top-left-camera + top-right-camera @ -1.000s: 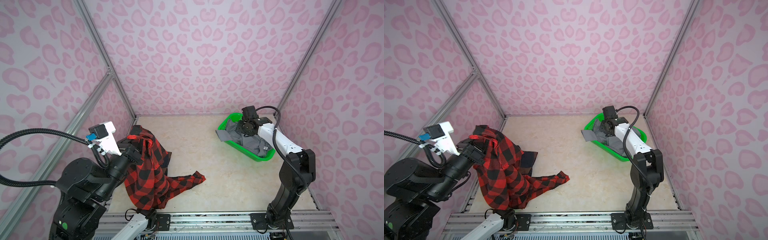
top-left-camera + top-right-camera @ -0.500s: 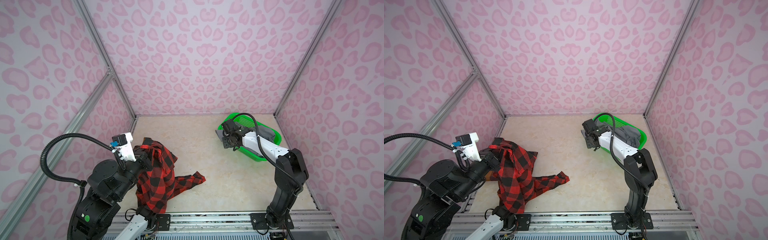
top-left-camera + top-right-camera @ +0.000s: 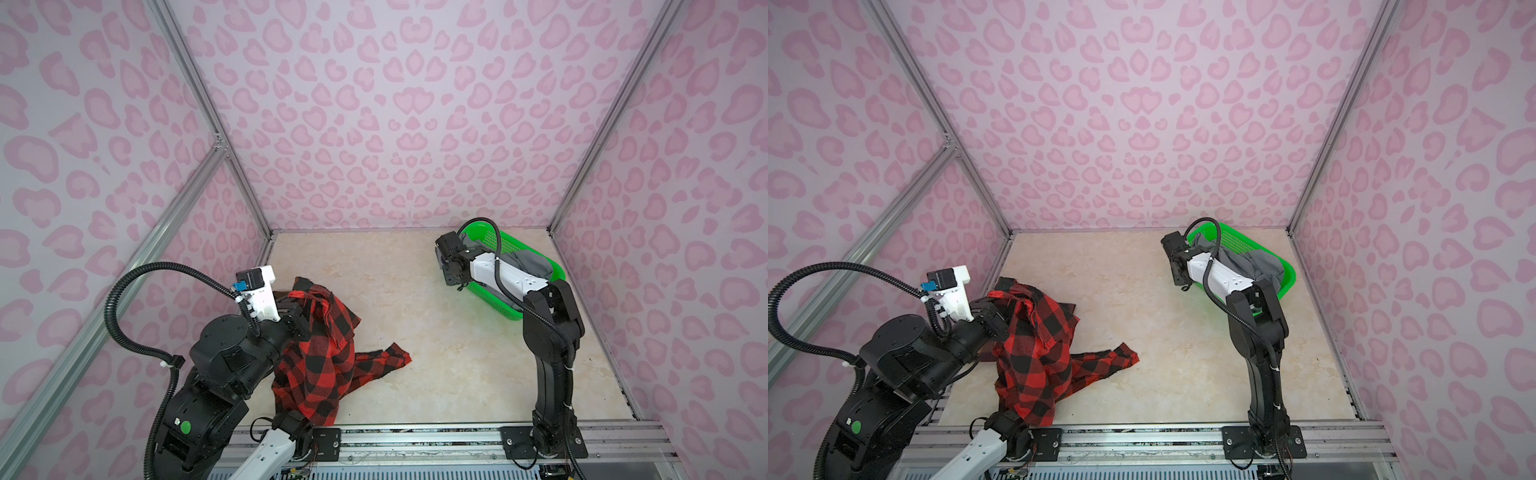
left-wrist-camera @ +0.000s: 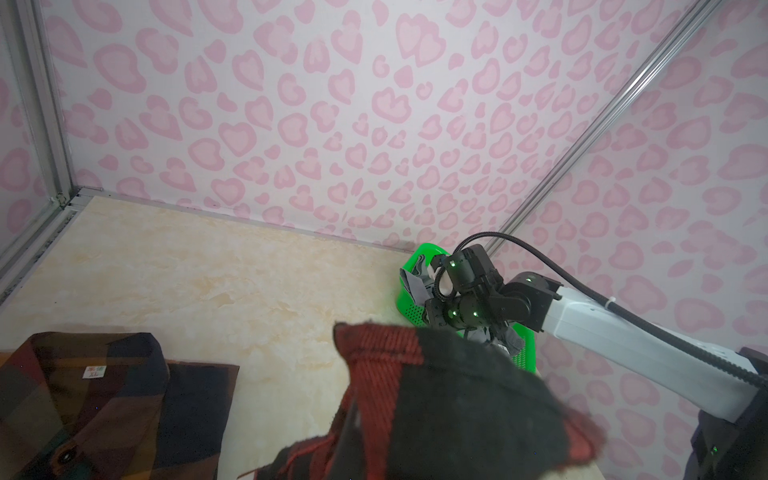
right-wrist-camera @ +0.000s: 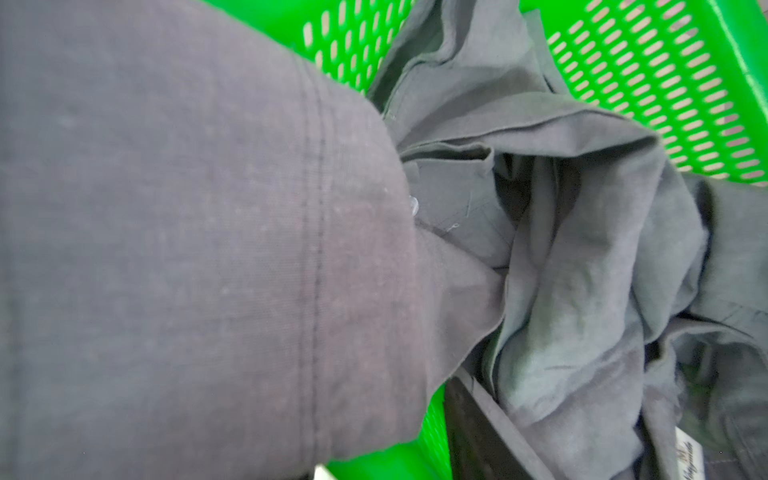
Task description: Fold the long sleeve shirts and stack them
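You see a pink-patterned booth with a pale table (image 3: 436, 353) and two robot arms. The job is partly under way, and no shirt is stacked on another yet.

Near left, the left gripper (image 3: 298, 322) is clenched on the red-and-black shirt (image 3: 328, 357) and holds it up by an upper edge. Most of the cloth hangs in a crumpled bunch, and one sleeve trails right across the table. This shirt is not folded.

Just beyond it at the far left lies the plaid shirt (image 4: 104, 395), flat on the table with its collar and size label showing. It looks laid out or perhaps folded (too little of it shows to be sure).

Far right, the grey shirt (image 3: 1254, 266) sits heaped in the green basket (image 3: 505, 305). The right gripper (image 3: 451, 272) is at the basket's left end with grey cloth draped close over its wrist camera. You cannot tell whether its jaws are grasping the cloth.

What remains, judging from this: spread and fold the red-and-black shirt, take out and fold the grey one, then stack all three.
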